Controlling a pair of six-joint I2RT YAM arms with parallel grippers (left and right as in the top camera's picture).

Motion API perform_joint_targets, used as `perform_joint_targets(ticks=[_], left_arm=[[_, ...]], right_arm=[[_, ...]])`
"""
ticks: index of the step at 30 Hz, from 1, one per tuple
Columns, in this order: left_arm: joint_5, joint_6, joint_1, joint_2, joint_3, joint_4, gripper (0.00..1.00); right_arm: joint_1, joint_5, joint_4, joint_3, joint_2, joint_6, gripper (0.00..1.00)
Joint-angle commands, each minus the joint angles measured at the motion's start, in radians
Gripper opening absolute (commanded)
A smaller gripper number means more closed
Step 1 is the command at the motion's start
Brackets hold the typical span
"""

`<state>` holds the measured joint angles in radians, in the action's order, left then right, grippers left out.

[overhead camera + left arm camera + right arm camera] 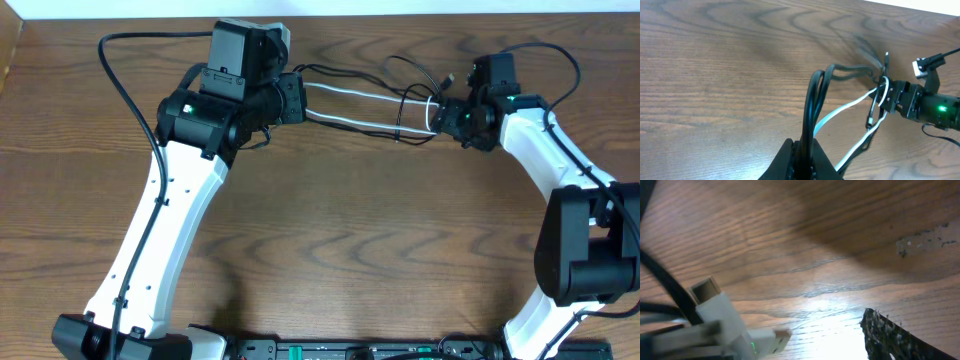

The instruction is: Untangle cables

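1. Far across the table [330, 230], between the two arms, the pulling-apart step is playing out. The cables are hanging stretched from left to right, and the tangle is not yet cleared.
2. The left gripper [298, 100] is sitting just left of the middle. Its fingers [790, 160] are pressed together and pinching the black cords [812, 100], which are arching up in a loop. The white cable [365, 97] is running in just beside them, and I cannot tell whether it is being pinched too.
3. The right gripper [440, 117] is meeting the white cable's bend at the far right. One finger [890, 337] is showing apart from the white plug [715, 302] and the other is hidden, but the gripper is part open, so it is not clamping.
4. Two white strands are spanning the gap, with black loops crossing them near the right end.
5. The next move, I judge, is calling for the white cable to be drawn out of those black loops slowly, since the plug is looking likely to snag.
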<state>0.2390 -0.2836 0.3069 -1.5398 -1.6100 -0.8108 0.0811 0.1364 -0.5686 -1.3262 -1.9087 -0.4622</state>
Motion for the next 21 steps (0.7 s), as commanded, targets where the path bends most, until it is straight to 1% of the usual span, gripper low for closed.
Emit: perform_joint_targets(ticks=[1,7,15,17,19,21], left_arm=[[-0.050,0.021,-0.045,0.034,-0.008,0.000,0.07],[-0.050,0.021,-0.077,0.034,-0.008,-0.001,0.07],[-0.048,0.020,-0.079,0.034,-0.008,-0.013,0.07],[-0.035,0.020,-0.078,0.034,-0.007,-0.020,0.07],[0.016,0.019,-0.071,0.033,0.000,-0.014,0.07],[0.042,0.019,-0.043,0.022,0.005,-0.015,0.07]], right_arm=[[-0.052,-0.090,-0.010,0.000,-0.024,0.042,0.73],[-0.099,-0.090,-0.018,0.000,-0.024,0.060,0.75],[-0.126,-0.085,-0.019,0.000,-0.024,0.061,0.78],[-0.126,-0.069,-0.015,0.000,-0.024,0.081,0.79],[-0.126,-0.040,-0.007,0.000,-0.024,0.105,0.81],[-0.126,0.056,0.011,0.000,-0.024,0.165,0.81]])
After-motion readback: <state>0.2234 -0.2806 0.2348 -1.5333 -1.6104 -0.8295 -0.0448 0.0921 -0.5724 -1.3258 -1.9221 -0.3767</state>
